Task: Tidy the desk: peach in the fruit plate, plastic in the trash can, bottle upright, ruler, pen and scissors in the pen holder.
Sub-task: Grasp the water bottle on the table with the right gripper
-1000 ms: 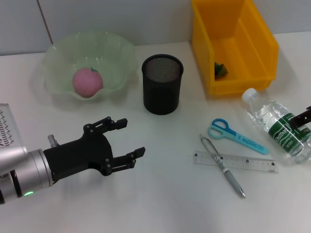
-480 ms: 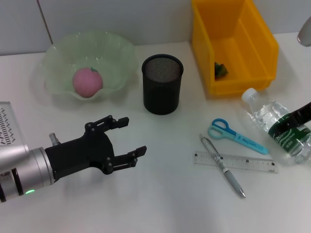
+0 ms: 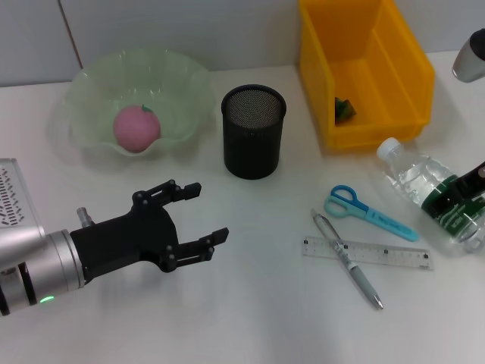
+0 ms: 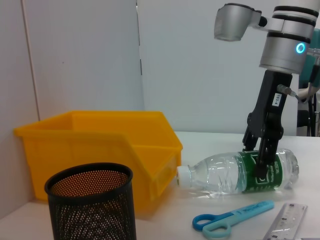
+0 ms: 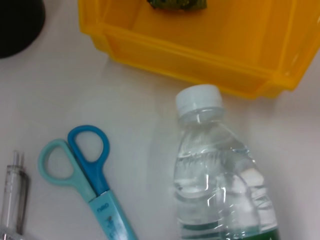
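Observation:
The clear bottle (image 3: pixel 413 176) with a green label lies on its side at the right of the desk. My right gripper (image 3: pixel 464 191) has come down over its label, open, with its fingers (image 4: pixel 263 160) straddling the bottle. Left of the bottle lie the blue scissors (image 3: pixel 367 212), and the pen (image 3: pixel 348 262) crosses the clear ruler (image 3: pixel 394 256). The black mesh pen holder (image 3: pixel 253 130) stands mid-desk. The pink peach (image 3: pixel 137 126) sits in the pale green fruit plate (image 3: pixel 91 83). A green piece of plastic (image 3: pixel 345 108) lies inside the yellow bin (image 3: pixel 379 125). My left gripper (image 3: pixel 206 212) hovers open at the front left.
The yellow bin stands at the back right, close behind the bottle's white cap (image 5: pixel 198 98). A grey wall runs along the back of the desk. The scissors' handles (image 5: pixel 75 155) lie a short way from the bottle's neck.
My right gripper has lowered onto the bottle's label. The bottle and the left arm have stayed put.

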`<state>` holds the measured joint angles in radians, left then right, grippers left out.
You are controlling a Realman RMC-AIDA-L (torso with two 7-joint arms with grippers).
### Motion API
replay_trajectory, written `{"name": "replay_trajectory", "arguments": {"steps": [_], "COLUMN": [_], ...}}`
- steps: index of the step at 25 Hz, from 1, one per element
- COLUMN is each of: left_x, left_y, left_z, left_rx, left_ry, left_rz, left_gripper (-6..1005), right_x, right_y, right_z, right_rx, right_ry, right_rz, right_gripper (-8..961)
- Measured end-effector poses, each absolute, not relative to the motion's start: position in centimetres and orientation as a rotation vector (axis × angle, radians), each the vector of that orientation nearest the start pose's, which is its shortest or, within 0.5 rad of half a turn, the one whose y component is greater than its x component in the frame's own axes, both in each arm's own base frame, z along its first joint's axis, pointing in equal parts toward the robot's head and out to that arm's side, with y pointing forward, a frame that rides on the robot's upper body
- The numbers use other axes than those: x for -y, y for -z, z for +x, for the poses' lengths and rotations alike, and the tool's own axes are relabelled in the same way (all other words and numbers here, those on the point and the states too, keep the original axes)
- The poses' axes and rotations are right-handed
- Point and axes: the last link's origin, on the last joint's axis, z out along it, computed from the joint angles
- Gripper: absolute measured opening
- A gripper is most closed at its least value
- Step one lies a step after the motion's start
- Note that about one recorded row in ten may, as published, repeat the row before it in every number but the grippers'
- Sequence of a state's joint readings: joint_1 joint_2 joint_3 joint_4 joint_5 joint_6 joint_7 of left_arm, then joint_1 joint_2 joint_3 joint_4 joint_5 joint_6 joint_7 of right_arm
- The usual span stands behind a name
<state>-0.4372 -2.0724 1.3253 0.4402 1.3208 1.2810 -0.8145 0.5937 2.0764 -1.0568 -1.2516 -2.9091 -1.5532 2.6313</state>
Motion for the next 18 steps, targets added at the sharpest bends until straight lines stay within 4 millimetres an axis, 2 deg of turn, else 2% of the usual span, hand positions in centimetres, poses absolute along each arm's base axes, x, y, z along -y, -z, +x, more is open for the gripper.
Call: {"name": "replay_trajectory", "arguments": {"steps": [18], "left_x": [-30.58], "left_y": [6.91], "left_z": [-25.87], "left_rx": [0.189], "left_ry": [0.735], "left_rz": [-2.659], "left_gripper": [815], "right_x": [-36.53], "right_y": [-5.30], "right_z": [27.26], "right_rx": [-1.328], "right_ry": [0.570], "right_rz": [-2.134], "right_gripper": [829]}}
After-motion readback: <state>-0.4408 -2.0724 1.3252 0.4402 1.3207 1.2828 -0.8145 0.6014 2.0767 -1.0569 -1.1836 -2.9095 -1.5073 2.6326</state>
